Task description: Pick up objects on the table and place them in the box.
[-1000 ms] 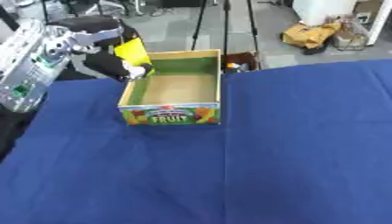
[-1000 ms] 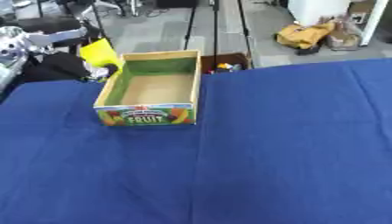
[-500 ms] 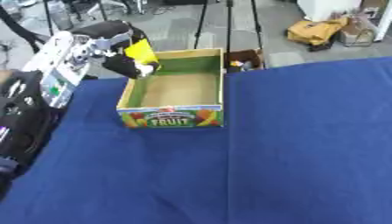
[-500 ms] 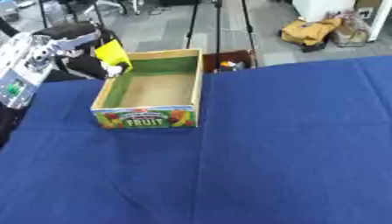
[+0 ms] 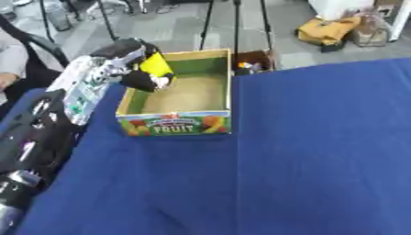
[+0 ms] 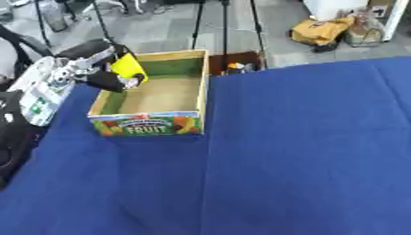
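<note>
A cardboard box [image 5: 177, 124] with a fruit print on its front wall stands on the blue table, its green-lined inside bare. My left hand [image 5: 135, 69] hangs over the box's left rim, fingers curled round a yellow object [image 5: 155, 64]. The same yellow object [image 6: 127, 67] shows above the box's left wall in the right eye view. My left forearm [image 5: 84, 87] comes in from the left edge. My right hand is in no view.
The blue cloth [image 5: 321, 151] covers the whole table. Beyond its far edge are tripod legs [image 5: 210, 20], a small bin with bright things [image 5: 250, 64] and a yellow bag [image 5: 327, 30] on the floor. A person's sleeve [image 5: 9, 57] shows at far left.
My left hand has carried the yellow object rightward, from beside the box's far left corner to over its left rim. The camera has also shifted.
</note>
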Tool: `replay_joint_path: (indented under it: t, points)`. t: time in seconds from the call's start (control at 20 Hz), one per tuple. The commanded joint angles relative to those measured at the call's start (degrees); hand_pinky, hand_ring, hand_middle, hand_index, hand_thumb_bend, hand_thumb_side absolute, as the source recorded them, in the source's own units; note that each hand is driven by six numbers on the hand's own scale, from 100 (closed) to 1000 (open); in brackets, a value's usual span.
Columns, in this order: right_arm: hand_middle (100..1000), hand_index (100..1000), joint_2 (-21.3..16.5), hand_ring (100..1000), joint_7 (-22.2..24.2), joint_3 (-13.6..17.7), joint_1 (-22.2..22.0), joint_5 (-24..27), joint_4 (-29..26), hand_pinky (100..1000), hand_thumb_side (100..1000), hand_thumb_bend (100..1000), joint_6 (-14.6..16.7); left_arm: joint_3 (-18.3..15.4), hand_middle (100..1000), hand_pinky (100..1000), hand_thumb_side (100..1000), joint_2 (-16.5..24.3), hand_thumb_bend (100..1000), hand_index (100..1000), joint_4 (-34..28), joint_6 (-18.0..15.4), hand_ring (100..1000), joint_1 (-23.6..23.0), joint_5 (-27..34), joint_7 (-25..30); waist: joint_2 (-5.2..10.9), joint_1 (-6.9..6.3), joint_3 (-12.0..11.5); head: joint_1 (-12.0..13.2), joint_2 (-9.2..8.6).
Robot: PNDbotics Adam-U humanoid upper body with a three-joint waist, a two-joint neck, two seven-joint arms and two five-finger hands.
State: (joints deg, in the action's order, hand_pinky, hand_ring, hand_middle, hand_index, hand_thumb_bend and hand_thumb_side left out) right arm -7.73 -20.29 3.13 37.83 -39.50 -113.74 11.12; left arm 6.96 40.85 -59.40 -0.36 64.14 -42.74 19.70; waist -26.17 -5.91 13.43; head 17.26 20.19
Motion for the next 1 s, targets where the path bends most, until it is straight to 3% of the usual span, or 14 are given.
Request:
replay_joint_path:
  t: [0.05,0.45,0.7,0.8,0.9,1.0]
  points:
    - [476,810,-0.78,793,0.00,-0.04,0.99,0.63,-0.85,707,657,221,-0.13,-1.06,523,467,556,0.69,100,736,1.59,-0.52,546,1.47,0.67,-2.37,0.90,0.11,0.28,0.66,-1.15]
    - [470,809,-0.86,792,-0.13,0.01,1.41,1.20,-0.85,705,660,229,-0.37,-1.21,567,502,580,-0.39,100,790,4.86,-1.50,588,1.54,0.64,-3.23,-0.22,-0.10,1.25,1.52,-1.77]
    - [468,808,-0.84,792,-0.27,0.08,1.25,1.39,-0.85,704,659,227,-0.50,-0.94,723,541,641,-0.64,100,937,5.51,-1.45,702,1.25,-1.22,-1.52,-0.31,-0.17,1.37,1.34,-1.73]
    - [468,808,-0.81,792,-0.33,0.10,1.17,1.41,-0.85,704,658,225,-0.53,-0.73,802,605,693,-0.78,310,981,5.42,-1.89,776,1.19,-2.00,0.06,-0.22,-0.16,1.35,1.19,-1.50]
    - [470,808,-0.75,792,-0.38,0.11,1.10,1.38,-0.85,704,657,221,-0.54,-0.51,875,696,738,-0.83,458,1000,4.82,-2.78,845,1.17,-2.61,1.64,-0.05,-0.16,1.29,0.81,-1.19]
    - [471,808,-0.61,792,-0.38,0.03,1.11,1.33,-0.85,705,656,218,-0.47,-0.62,915,726,755,-0.74,516,1000,4.18,-3.28,875,1.18,-3.51,2.47,0.15,-0.11,1.29,0.61,-1.04]
